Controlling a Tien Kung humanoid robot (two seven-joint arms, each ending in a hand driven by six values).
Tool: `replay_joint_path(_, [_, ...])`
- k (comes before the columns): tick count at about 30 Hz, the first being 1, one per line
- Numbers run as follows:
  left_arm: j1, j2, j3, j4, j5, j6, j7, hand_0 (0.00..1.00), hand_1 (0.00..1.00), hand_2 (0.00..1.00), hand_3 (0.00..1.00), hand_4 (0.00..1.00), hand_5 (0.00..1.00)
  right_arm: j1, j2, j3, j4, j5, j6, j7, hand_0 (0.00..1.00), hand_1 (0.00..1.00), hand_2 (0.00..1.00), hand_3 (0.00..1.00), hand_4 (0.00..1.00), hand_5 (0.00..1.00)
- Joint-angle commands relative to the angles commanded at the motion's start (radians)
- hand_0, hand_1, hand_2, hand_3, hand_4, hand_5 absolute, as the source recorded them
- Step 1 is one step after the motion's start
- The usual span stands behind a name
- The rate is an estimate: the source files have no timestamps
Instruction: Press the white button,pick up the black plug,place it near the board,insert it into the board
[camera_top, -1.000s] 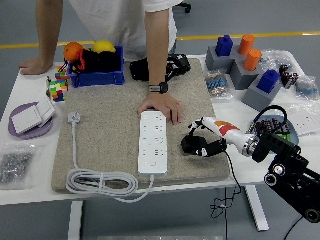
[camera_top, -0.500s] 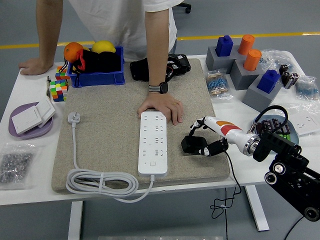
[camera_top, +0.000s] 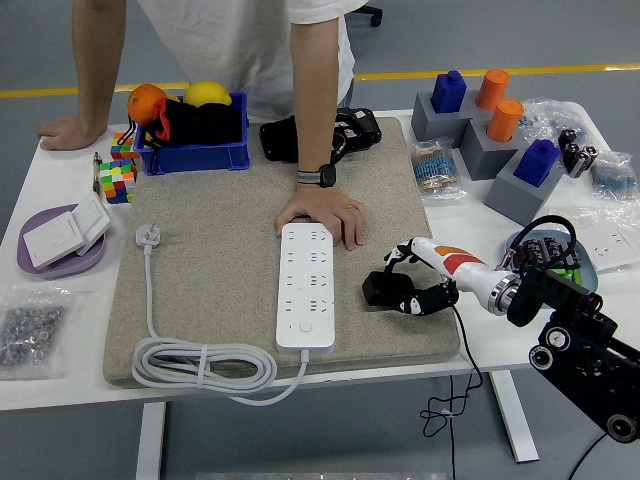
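The white power strip (camera_top: 306, 285) lies lengthwise on the beige mat (camera_top: 210, 260), with its white button (camera_top: 305, 326) near the close end. A person's hand (camera_top: 325, 212) presses on the strip's far end. Just right of the strip sits the black plug (camera_top: 382, 290), on the mat, and my right hand (camera_top: 412, 284) is closing around it with fingers curled over its top and side. A thin black cable (camera_top: 470, 372) runs from there off the table's front edge. My left arm is out of view.
The strip's white cord (camera_top: 200, 365) is coiled at the mat's front left, ending in a white plug (camera_top: 147, 236). A blue bin (camera_top: 190, 130) with fruit stands at the back left, grey blocks with coloured pegs (camera_top: 490, 130) at the back right, and a purple plate (camera_top: 60, 250) at the left.
My right forearm has drawn slightly right and toward the near edge. The black plug stays between the hand's still-open fingers at almost the same spot beside the strip. The person's hand has not moved.
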Motion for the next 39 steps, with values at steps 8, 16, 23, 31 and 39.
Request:
replay_joint_path(8, [0.003, -0.003, -0.004, 0.0, 0.001, 0.0, 0.001, 0.81, 0.781, 0.735, 0.786, 0.588, 0.528, 0.0, 0.005, -0.002, -0.017, 0.012, -0.004, 0.006, 0.69, 0.706, 0.696, 0.464, 0.875, 0.101])
replay_joint_path(16, [0.007, -0.006, -0.006, 0.0, 0.002, 0.0, 0.0, 0.81, 0.781, 0.735, 0.786, 0.588, 0.528, 0.0, 0.007, -0.006, -0.019, 0.015, -0.003, 0.007, 0.597, 0.622, 0.624, 0.401, 0.833, 0.087])
replay_joint_path(23, [0.008, -0.008, -0.009, 0.0, 0.002, 0.0, 0.0, 0.81, 0.781, 0.735, 0.786, 0.588, 0.529, 0.0, 0.007, -0.009, -0.018, 0.022, 0.0, 0.012, 0.51, 0.556, 0.586, 0.361, 0.8, 0.063])
replay_joint_path(31, [0.009, -0.009, -0.013, 0.0, 0.005, 0.0, 0.0, 0.81, 0.781, 0.735, 0.786, 0.587, 0.528, 0.0, 0.007, -0.01, -0.016, 0.024, -0.01, 0.024, 0.405, 0.471, 0.517, 0.337, 0.767, 0.008])
replay_joint_path(39, [0.013, -0.012, -0.015, 0.0, 0.006, 0.0, 0.0, 0.81, 0.78, 0.735, 0.786, 0.588, 0.529, -0.004, 0.009, -0.01, -0.016, 0.026, -0.017, 0.037, 0.352, 0.378, 0.38, 0.344, 0.827, 0.002])
